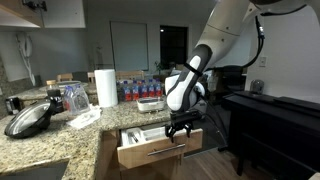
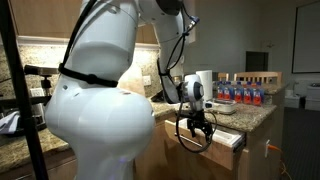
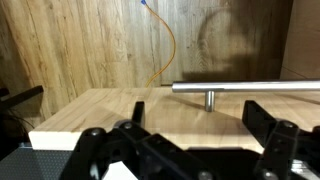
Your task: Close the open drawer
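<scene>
The light-brown wooden drawer (image 1: 150,152) stands pulled out from under the granite counter, and its white cutlery tray (image 1: 140,135) shows inside. In both exterior views my gripper (image 1: 180,128) hangs pointing down at the drawer's front end. In the exterior view from behind the arm, the gripper (image 2: 200,130) is above the drawer's front edge. In the wrist view the drawer front (image 3: 110,115) fills the middle, with its silver bar handle (image 3: 245,87) just beyond my fingers. My gripper (image 3: 195,115) is open and holds nothing. Its fingers stand wide apart, short of the handle.
On the counter are a paper towel roll (image 1: 106,87), a dark pan (image 1: 28,118) and several water bottles (image 1: 140,88). A black table (image 1: 280,108) stands close to the drawer's outer side. The arm's white body (image 2: 100,100) blocks much of that exterior view.
</scene>
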